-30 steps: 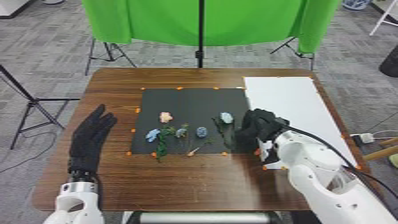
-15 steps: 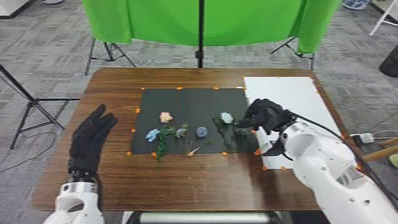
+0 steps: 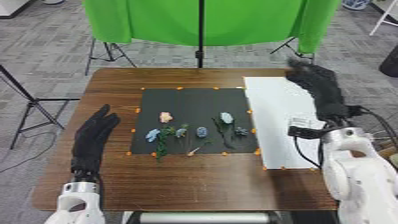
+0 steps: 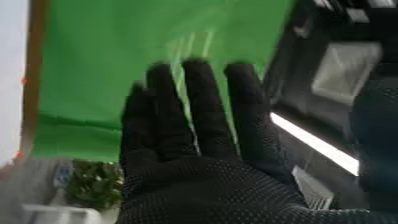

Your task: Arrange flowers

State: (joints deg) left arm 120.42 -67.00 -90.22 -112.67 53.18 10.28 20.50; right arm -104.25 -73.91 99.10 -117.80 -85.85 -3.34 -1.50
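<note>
In the head view, my right hand [image 3: 317, 87] is over the right side of the white sheet [image 3: 275, 105], apart from the flowers, its fingers straight. The right wrist view has the same right hand [image 4: 209, 185] with fingers extended and holding nothing. My left hand [image 3: 91, 140] hovers open over the table's left side. On the dark mat [image 3: 191, 102] are a pink flower [image 3: 165, 117], a light blue flower [image 3: 152, 135], a blue-grey flower [image 3: 202, 132], a pale flower [image 3: 226, 117] and a small dark bluish flower [image 3: 241, 131], with green stems among them.
The brown table [image 3: 187, 185] has orange markers [image 3: 179, 88] around the mat and the white sheet. A green cloth [image 3: 155, 22] hangs on a stand beyond the far edge. Black cables run along the right arm.
My right hand has left the mat's right edge and moved outward and farther up over the white sheet. The small dark bluish flower it partly covered is uncovered. The left hand has stayed still.
</note>
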